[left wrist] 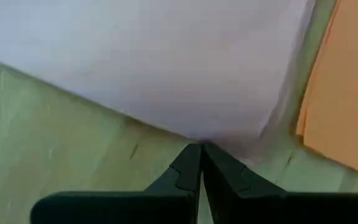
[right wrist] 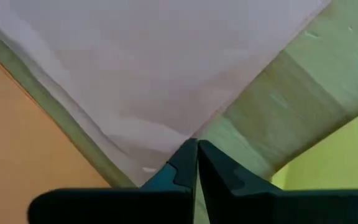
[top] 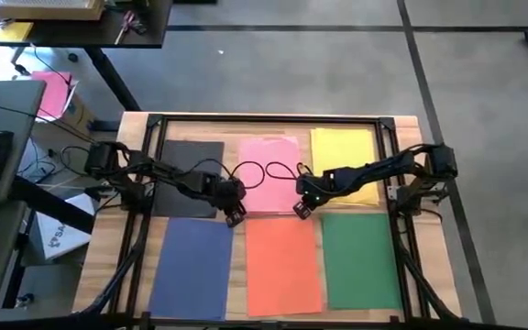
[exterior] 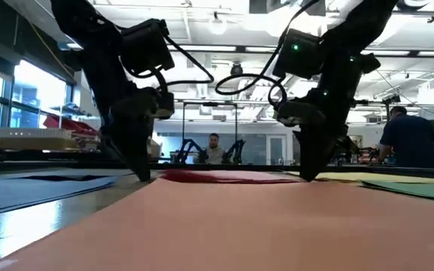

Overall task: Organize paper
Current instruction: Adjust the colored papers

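Paper lay in six sheets on the wooden counter (top: pixel 108 247), set out in two rows of three. In the far row, from left to right, were the grey sheet (top: pixel 189 160), the pink sheet (top: pixel 269 174) and the yellow sheet (top: pixel 345 156). In the near row were the blue sheet (top: pixel 191 266), the orange sheet (top: pixel 284 266) and the green sheet (top: pixel 363 257).

Both arms reached in over the middle of the counter. The left claw (top: pixel 235 216) sat at the near left corner of the pink sheet, just by the far edges of the blue and orange sheets. Its fingers were together, and the left wrist view showed them meeting at the corner of the pink sheet (left wrist: pixel 166 62), tips down at the counter. The right claw (top: pixel 302 209) sat at the near right corner of the same sheet, between the pink and yellow sheets. Its fingers were likewise pressed together at that corner (right wrist: pixel 166 62). Whether either claw had the paper pinched I could not tell.

In the low view both claws (exterior: pixel 143 175) (exterior: pixel 309 175) stood upright with tips at the counter, at the far edge of the orange sheet (exterior: pixel 224 226).
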Tool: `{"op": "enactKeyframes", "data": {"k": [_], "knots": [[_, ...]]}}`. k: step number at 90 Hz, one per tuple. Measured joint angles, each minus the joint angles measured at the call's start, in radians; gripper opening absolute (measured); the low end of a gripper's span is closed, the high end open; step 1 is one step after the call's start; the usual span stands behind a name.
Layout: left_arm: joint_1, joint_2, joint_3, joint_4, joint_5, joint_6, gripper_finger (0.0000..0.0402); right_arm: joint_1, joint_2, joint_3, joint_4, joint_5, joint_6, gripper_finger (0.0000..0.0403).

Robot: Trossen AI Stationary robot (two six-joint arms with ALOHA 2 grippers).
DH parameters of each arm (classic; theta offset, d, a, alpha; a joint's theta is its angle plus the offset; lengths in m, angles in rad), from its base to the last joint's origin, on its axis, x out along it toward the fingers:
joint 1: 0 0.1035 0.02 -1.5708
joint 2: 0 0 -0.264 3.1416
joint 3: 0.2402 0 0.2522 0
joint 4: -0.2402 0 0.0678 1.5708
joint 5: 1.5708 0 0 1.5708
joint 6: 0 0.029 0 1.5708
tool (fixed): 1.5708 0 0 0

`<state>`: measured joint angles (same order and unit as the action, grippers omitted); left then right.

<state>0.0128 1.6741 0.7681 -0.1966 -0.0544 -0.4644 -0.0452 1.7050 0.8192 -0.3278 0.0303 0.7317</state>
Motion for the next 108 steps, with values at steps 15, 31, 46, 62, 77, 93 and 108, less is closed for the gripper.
{"op": "enactKeyframes", "data": {"k": [15,31,46,62,77,93,108], "knots": [[0.009,-0.003,0.001,0.005,0.001,0.003,0.0000,0.001,-0.020,0.000,-0.017,0.022,-0.016,0.0000],[0.010,-0.005,0.005,-0.035,0.011,-0.003,0.0000,-0.001,-0.060,-0.003,-0.080,0.069,-0.018,0.0000],[0.011,-0.034,0.003,-0.089,0.020,-0.011,0.0000,0.020,-0.097,-0.003,-0.095,0.073,-0.043,0.0000],[0.057,-0.078,0.006,-0.102,-0.049,0.017,0.0000,0.073,-0.098,-0.002,0.014,-0.002,-0.117,0.0000],[0.195,-0.079,0.072,-0.029,-0.125,0.132,0.0000,0.097,-0.042,-0.002,0.172,-0.060,-0.190,0.0000],[0.373,-0.054,0.124,0.174,-0.138,0.221,0.0000,0.092,0.013,-0.002,0.273,-0.066,-0.215,0.0000],[0.510,0.027,0.177,0.249,-0.111,0.250,0.0000,0.087,0.038,-0.002,0.310,-0.077,-0.218,0.0000]]}}
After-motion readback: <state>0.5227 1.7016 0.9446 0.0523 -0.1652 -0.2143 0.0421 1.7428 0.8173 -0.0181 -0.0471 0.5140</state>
